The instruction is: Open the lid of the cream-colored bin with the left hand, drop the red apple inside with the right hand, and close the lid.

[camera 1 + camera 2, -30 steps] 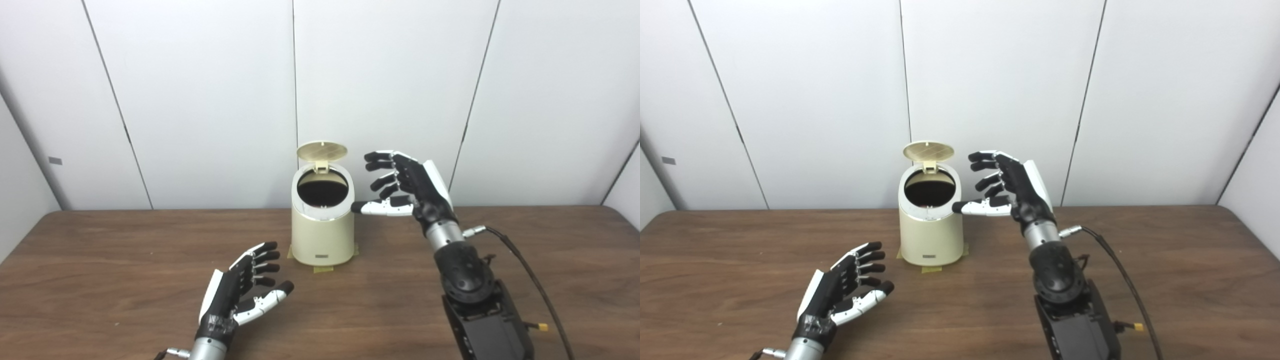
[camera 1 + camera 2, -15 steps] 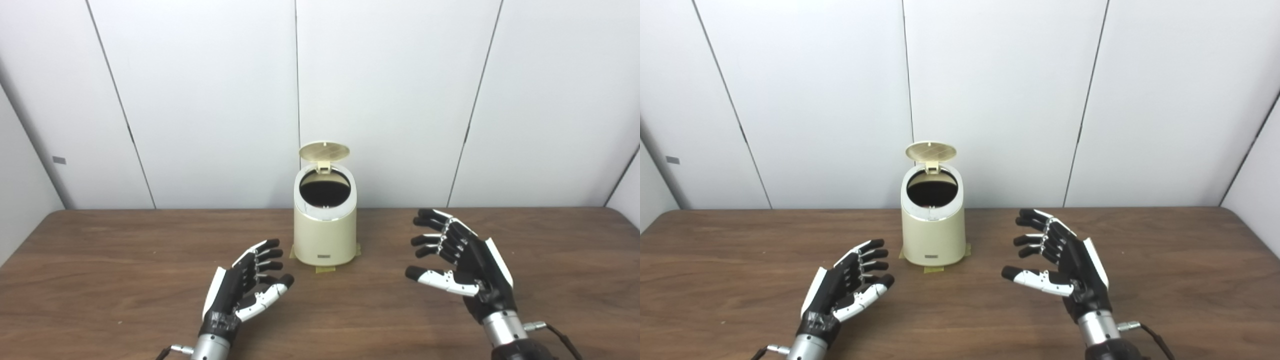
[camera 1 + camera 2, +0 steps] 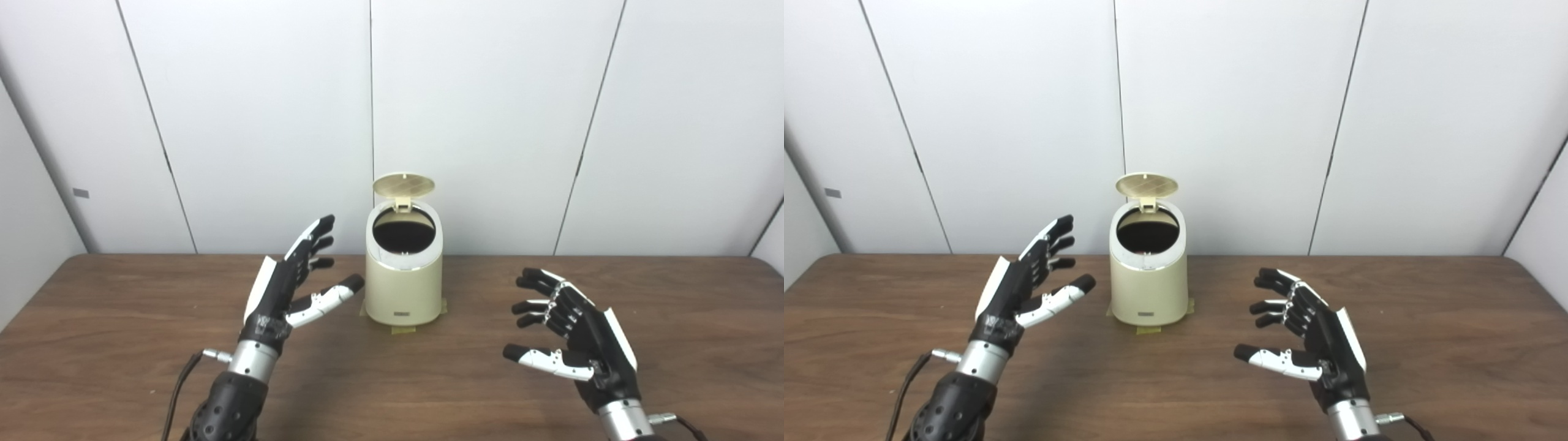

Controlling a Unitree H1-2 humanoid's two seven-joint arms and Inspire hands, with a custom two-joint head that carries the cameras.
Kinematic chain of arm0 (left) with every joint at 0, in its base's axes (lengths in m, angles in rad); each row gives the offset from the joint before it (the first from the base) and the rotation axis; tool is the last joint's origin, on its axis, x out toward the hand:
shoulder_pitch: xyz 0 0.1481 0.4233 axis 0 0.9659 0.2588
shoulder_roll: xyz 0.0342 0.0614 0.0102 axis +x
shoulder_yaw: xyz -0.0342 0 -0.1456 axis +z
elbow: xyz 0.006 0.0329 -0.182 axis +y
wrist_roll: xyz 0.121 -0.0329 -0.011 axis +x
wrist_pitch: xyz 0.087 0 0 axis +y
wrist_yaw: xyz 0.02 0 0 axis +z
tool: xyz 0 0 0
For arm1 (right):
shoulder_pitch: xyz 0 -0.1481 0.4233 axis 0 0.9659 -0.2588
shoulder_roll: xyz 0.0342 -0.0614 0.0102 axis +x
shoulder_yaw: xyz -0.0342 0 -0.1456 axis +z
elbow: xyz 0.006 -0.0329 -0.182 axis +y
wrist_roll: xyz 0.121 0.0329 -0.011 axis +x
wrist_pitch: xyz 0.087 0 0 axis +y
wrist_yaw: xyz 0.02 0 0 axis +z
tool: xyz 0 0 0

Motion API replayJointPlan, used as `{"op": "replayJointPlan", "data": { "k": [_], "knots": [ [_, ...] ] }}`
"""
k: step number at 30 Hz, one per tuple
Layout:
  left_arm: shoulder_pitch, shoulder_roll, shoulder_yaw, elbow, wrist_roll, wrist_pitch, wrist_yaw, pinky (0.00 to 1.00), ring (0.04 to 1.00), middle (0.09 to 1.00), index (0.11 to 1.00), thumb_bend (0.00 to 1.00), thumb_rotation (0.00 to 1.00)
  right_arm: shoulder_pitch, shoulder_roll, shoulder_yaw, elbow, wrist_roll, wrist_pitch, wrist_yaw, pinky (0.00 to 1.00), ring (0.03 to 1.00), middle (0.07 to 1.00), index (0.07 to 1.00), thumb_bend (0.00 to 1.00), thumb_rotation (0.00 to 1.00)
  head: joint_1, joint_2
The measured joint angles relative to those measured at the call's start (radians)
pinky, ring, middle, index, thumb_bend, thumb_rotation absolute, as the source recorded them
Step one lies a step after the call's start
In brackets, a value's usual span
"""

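The cream bin stands upright at frame centre, toward the far edge of the brown table, w/ bits of yellowish tape showing under its base at front & sides. Its round lid is flipped up on the rear hinge, standing above & behind the mouth, underside facing the camera. The opening looks dark inside; the apple can't be made out in there or anywhere else in view, so its place can't be told. Left hand is lower left of centre, raised off the table, palm turned toward the bin, fingers spread & pointing up toward the bin's upper part, thumb stretched out toward the bin wall, its tip just beside it but apart, no contact visible. It holds nothing. Right hand is in the lower right of the frame, well apart from the bin, hovering low over the table, palm facing left, fingers loosely curled & separated, thumb pointing left; also holding nothing. A dark cable runs from the left wrist toward the bottom edge. White wall panels w/ thin dark seams fill the upper half behind the table.
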Motion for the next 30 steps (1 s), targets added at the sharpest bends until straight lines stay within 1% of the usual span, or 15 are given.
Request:
{"op": "replayJointPlan", "data": {
  "k": [3,5,6,8,11,14,15,19,22,24,27,30],
  "knots": [
    [-0.085,0.017,-0.003,0.012,0.003,0.027,-0.016,0.82,0.982,0.997,0.988,0.86,0.41,-0.002,0.000,0.005,0.000,0.000,-0.003,0.003,0.49,0.613,0.765,0.761,0.72,0.10,-0.003,-0.005],
    [-0.144,0.028,-0.006,0.042,0.002,0.033,-0.032,0.84,0.994,1.000,0.998,0.85,0.37,-0.002,0.001,0.008,0.002,-0.002,-0.010,0.003,0.49,0.614,0.764,0.762,0.73,0.11,-0.003,-0.008],
    [-0.170,0.034,-0.012,0.061,0.001,0.033,-0.041,0.85,0.997,1.000,0.999,0.85,0.37,-0.003,0.001,0.009,0.004,-0.004,-0.011,0.003,0.49,0.614,0.764,0.762,0.73,0.12,-0.005,-0.009],
    [-0.212,0.046,-0.035,0.095,0.026,0.036,-0.051,0.87,1.000,1.000,1.000,0.92,0.41,-0.003,0.001,0.011,0.007,-0.013,-0.011,0.002,0.49,0.613,0.762,0.761,0.73,0.14,-0.005,-0.011],
    [-0.260,0.063,-0.075,0.132,0.093,0.050,-0.056,0.88,1.000,1.000,1.000,0.96,0.43,-0.003,0.002,0.014,0.008,-0.020,-0.010,0.002,0.48,0.614,0.760,0.759,0.74,0.18,-0.003,-0.012],
    [-0.313,0.068,-0.091,0.190,0.134,0.065,-0.057,0.88,1.000,1.000,1.000,0.97,0.42,-0.003,0.003,0.014,0.008,-0.020,-0.009,0.001,0.48,0.613,0.758,0.757,0.74,0.21,-0.006,-0.017],
    [-0.328,0.074,-0.098,0.205,0.149,0.066,-0.059,0.87,1.000,1.000,1.000,0.97,0.45,-0.003,0.004,0.014,0.008,-0.023,-0.009,0.001,0.47,0.610,0.756,0.758,0.74,0.22,-0.008,-0.018],
    [-0.398,0.113,-0.146,0.258,0.208,0.068,-0.088,0.90,1.000,1.000,0.987,0.95,0.45,-0.003,0.007,0.014,0.008,-0.027,-0.008,-0.001,0.48,0.609,0.753,0.760,0.74,0.23,-0.012,-0.021],
    [-0.430,0.135,-0.176,0.273,0.242,0.076,-0.115,0.85,0.991,0.996,0.963,0.94,0.45,-0.003,0.016,0.014,0.006,-0.028,-0.005,-0.005,0.48,0.608,0.748,0.756,0.75,0.24,-0.017,-0.020],
    [-0.441,0.147,-0.197,0.273,0.265,0.078,-0.134,0.84,0.982,0.984,0.952,0.94,0.45,-0.003,0.022,0.014,0.003,-0.030,-0.002,-0.008,0.48,0.607,0.745,0.753,0.75,0.25,-0.020,-0.017],
    [-0.443,0.161,-0.219,0.274,0.287,0.085,-0.163,0.91,0.986,0.955,0.921,0.97,0.44,-0.003,0.027,0.014,-0.001,-0.036,0.006,-0.008,0.47,0.597,0.740,0.749,0.75,0.24,-0.023,-0.015],
    [-0.443,0.171,-0.230,0.274,0.312,0.100,-0.184,0.98,0.999,0.932,0.890,0.96,0.42,-0.003,0.027,0.013,-0.001,-0.039,0.012,-0.008,0.46,0.586,0.740,0.751,0.74,0.23,-0.025,-0.014]
  ]
}}
